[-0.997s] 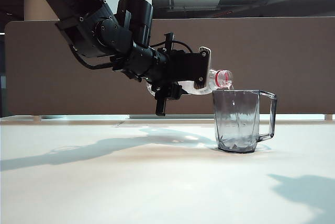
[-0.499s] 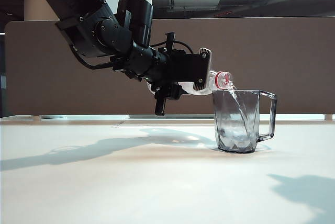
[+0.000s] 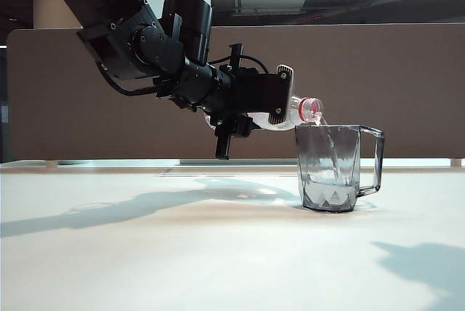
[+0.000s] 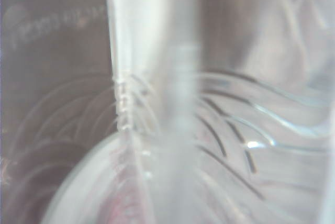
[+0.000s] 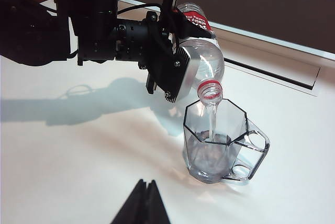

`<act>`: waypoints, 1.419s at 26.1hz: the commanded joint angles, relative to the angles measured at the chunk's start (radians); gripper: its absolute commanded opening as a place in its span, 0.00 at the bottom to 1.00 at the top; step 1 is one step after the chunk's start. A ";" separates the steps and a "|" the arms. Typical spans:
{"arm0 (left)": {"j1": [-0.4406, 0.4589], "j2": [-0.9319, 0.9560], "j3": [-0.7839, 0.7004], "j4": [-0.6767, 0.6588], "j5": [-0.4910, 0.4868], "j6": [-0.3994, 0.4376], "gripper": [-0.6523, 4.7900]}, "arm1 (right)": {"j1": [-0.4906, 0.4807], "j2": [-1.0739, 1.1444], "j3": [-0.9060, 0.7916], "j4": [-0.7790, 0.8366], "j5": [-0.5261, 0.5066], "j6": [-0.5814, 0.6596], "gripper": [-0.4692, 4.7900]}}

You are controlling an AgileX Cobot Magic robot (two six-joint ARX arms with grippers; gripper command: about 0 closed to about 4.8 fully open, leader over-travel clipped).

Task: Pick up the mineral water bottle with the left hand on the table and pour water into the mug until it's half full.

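My left gripper (image 3: 280, 104) is shut on the mineral water bottle (image 3: 299, 112), holding it tipped almost level above the table (image 3: 182, 253). The bottle's red-ringed mouth hangs over the rim of the mug (image 3: 336, 169). A thin stream of water (image 3: 329, 144) falls into the mug, which holds a shallow layer at its base. The right wrist view shows the same: left gripper (image 5: 177, 76), bottle (image 5: 208, 62), mug (image 5: 215, 148). The clear ribbed bottle (image 4: 225, 130) fills the left wrist view, hiding the jaws. My right gripper (image 5: 146, 184) is shut, hovering apart from the mug.
A brown partition (image 3: 407, 71) stands behind the table. A long recessed slot (image 5: 272, 72) runs along the table's back edge. The mug's square handle (image 3: 376, 158) points away from the left arm.
The water stream has set in and thickened, and the level in the mug has risen a little. Both arms have stayed where they were.
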 commanded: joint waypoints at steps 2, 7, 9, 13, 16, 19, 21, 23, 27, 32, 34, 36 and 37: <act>0.000 -0.013 0.008 0.047 0.004 0.001 0.42 | 0.000 -0.001 0.006 0.013 -0.001 0.008 0.09; 0.000 -0.013 0.008 0.048 0.004 0.018 0.42 | 0.000 -0.001 0.006 0.013 -0.001 0.008 0.09; 0.000 -0.013 0.008 0.048 0.004 0.019 0.42 | 0.000 -0.001 0.006 0.013 -0.001 0.008 0.09; 0.000 -0.013 0.008 0.048 0.004 0.019 0.42 | 0.000 -0.001 0.006 0.013 -0.001 0.008 0.09; 0.000 -0.013 0.008 0.048 0.004 0.019 0.42 | 0.000 -0.001 0.006 0.013 -0.001 0.008 0.09; 0.000 -0.013 0.008 0.048 0.004 0.019 0.42 | 0.000 -0.001 0.006 0.012 -0.001 0.008 0.09; 0.000 -0.013 0.008 0.048 0.004 0.016 0.42 | 0.000 -0.001 0.006 0.009 -0.001 0.008 0.09; 0.000 -0.013 0.008 0.047 0.004 0.012 0.42 | 0.000 -0.001 0.006 0.005 -0.001 0.008 0.09; -0.001 -0.013 0.008 0.047 0.004 -0.061 0.42 | 0.000 -0.001 0.006 0.002 -0.001 0.008 0.09; -0.006 -0.013 0.008 0.046 0.004 -0.200 0.42 | -0.001 -0.001 0.006 0.002 0.000 0.008 0.09; -0.009 -0.014 0.008 0.046 0.004 -0.273 0.42 | -0.001 -0.001 0.006 0.002 0.000 0.008 0.09; -0.010 -0.014 0.008 0.046 0.004 -0.362 0.42 | -0.001 -0.001 0.006 0.002 0.000 0.008 0.09; -0.010 -0.014 0.008 0.045 0.004 -0.405 0.42 | -0.001 -0.001 0.006 0.002 0.000 0.008 0.09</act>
